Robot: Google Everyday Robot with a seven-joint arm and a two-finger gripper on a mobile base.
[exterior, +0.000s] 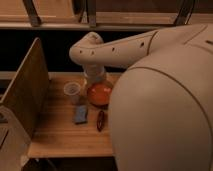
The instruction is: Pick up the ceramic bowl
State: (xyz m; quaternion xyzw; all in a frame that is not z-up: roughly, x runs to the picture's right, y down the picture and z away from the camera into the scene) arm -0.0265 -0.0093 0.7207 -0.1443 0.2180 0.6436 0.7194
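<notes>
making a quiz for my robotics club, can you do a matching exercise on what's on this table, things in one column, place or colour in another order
Things:
1. ceramic bowl
2. plastic cup
3. blue flat object
4. pincer

Descriptions:
A. translucent, just left of the bowl
B. lies nearer the camera than the cup
C. at the arm's end, right above the bowl
D. glossy orange-red inside

Pairs: 1-D, 2-A, 3-B, 4-C
</notes>
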